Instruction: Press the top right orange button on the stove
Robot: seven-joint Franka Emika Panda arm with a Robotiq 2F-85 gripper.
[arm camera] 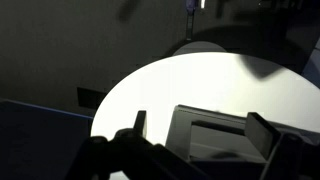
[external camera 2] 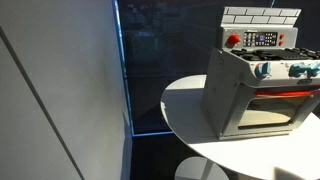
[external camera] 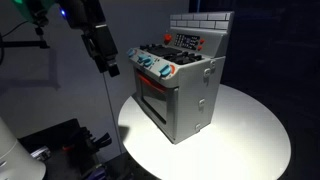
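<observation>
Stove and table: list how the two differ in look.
The stove is grey and boxy; the table is white and round. The stove has coloured knobs and a brick-pattern back wall; the table is plain. Both are lit against dark surroundings.

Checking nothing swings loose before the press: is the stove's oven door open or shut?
Shut. In both exterior views the oven door sits flush against the front of the stove.

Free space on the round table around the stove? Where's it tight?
Widest bare patch: the white tabletop between the stove side wall and the table rim. A narrower strip runs between the oven door and the rim in front of it. Tight: the gap between the open end effector and the knobs.
</observation>
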